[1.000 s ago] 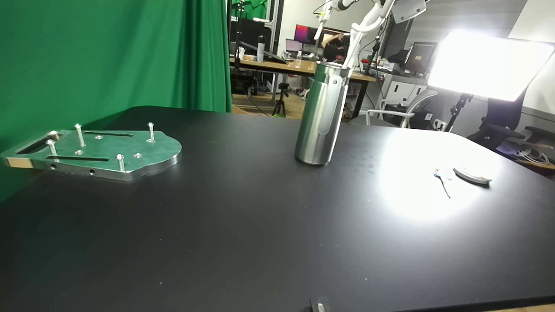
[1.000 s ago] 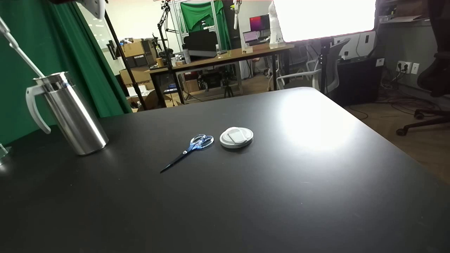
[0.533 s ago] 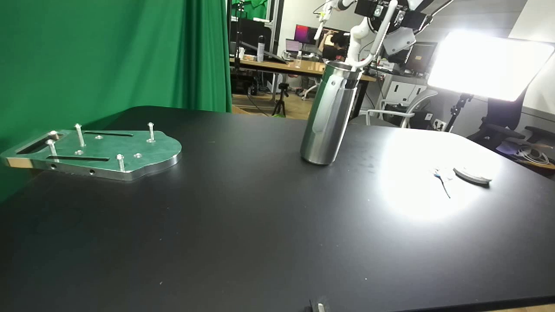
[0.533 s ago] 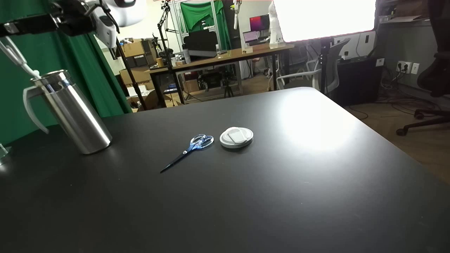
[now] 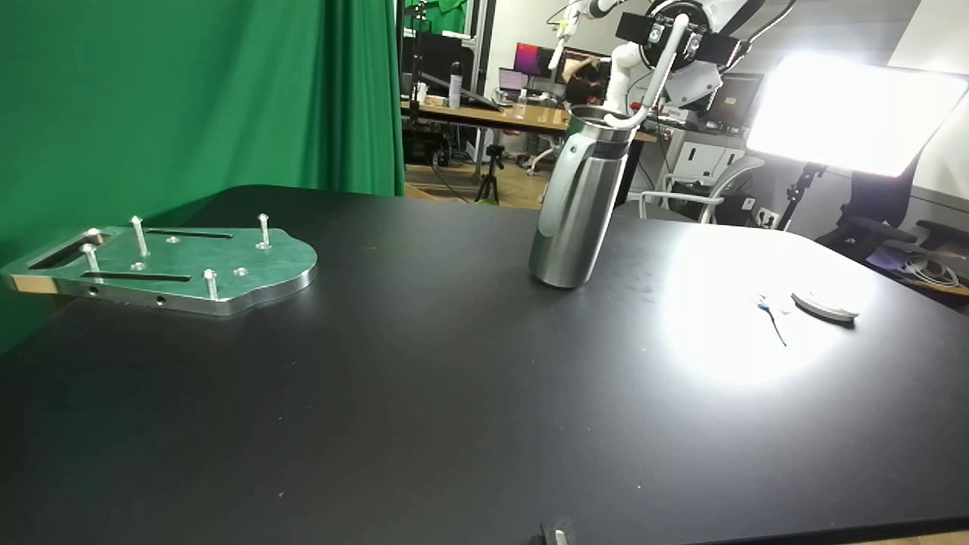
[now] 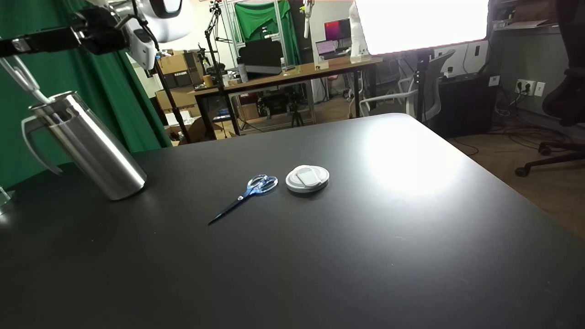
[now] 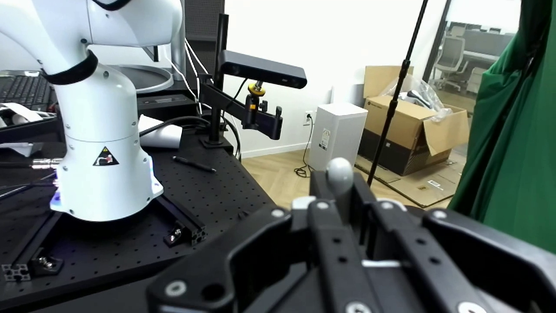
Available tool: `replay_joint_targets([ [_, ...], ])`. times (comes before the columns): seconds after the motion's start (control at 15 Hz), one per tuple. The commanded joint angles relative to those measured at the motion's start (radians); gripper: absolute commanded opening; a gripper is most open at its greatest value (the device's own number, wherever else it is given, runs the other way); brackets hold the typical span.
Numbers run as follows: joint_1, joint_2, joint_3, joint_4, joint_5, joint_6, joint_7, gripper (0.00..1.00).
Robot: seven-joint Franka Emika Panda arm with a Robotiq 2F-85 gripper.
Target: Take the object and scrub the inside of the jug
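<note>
Jug tilted further; white wand reaches inside, lower end hidden.

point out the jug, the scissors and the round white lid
Jug point(image 6: 97, 153), in an exterior view: middle of its metal body.
Scissors point(image 6: 241, 198), in an exterior view: the pivot.
Round white lid point(image 6: 307, 178), in an exterior view: its top.
</note>
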State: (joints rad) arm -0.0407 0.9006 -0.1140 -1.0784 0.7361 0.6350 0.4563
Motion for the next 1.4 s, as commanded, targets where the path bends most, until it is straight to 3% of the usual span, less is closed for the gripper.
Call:
replay_joint_targets([
  [0.0, -0.014, -0.019, -0.001, 0.055, 0.034, -0.02, 0.052, 0.04],
  [0.73, -0.036, -0.129, 0.015, 0.172, 0.089, -0.056, 0.06, 0.04],
  [1.33, -0.033, -0.174, 0.027, 0.181, 0.074, -0.055, 0.039, 0.04],
])
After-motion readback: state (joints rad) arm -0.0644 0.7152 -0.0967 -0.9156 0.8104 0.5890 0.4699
